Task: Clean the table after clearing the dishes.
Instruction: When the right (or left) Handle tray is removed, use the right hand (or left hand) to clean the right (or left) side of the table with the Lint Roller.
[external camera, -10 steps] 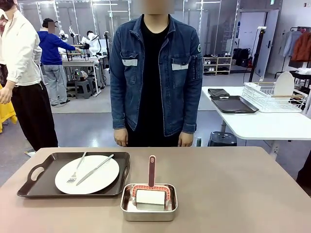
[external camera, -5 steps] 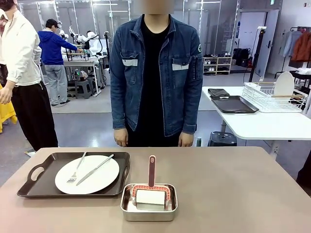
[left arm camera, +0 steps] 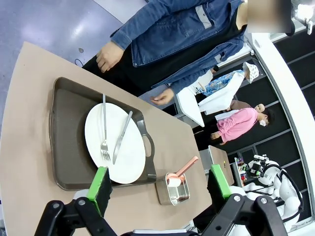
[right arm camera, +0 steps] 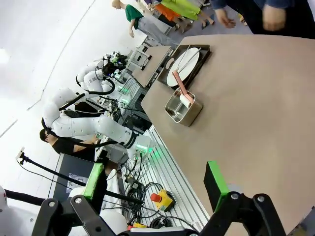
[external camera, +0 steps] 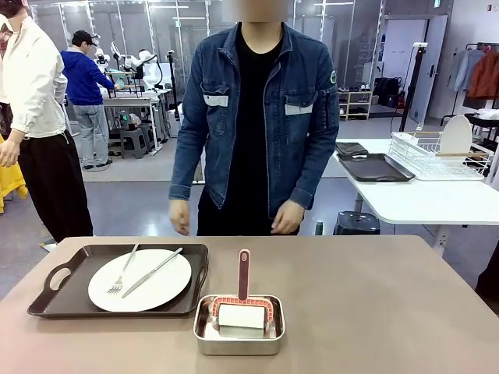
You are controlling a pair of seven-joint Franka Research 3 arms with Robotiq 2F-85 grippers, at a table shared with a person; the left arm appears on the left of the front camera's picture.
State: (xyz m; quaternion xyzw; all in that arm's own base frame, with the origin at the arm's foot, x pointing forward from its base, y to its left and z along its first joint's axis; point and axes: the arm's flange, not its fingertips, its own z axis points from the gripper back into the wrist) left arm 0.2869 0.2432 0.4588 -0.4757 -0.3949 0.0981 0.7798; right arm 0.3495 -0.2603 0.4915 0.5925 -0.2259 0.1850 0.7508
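On the left of the brown table point(external camera: 374, 304) a dark handled tray point(external camera: 78, 261) carries a round white plate point(external camera: 160, 290). A silver fork point(external camera: 123, 273) and knife point(external camera: 152, 273) lie across the plate. The left wrist view looks down on the same plate point(left arm camera: 125, 157) and tray point(left arm camera: 64, 132) from high above, with my left gripper point(left arm camera: 158, 186) open and nothing between its green pads. My right gripper point(right arm camera: 155, 181) is also open and empty, hanging off the table's point(right arm camera: 246, 98) side, far from the plate point(right arm camera: 181, 64).
A small square steel pan point(external camera: 201, 331) near the table's front middle holds a red-handled roller point(external camera: 243, 274). A person in a denim jacket point(external camera: 257, 117) stands at the far edge, hands at hip height. A white table with a wire rack point(external camera: 421, 199) stands at back right.
The person has shifted a little to picture right and both hands have swung. The tray, plate and pan have not moved.
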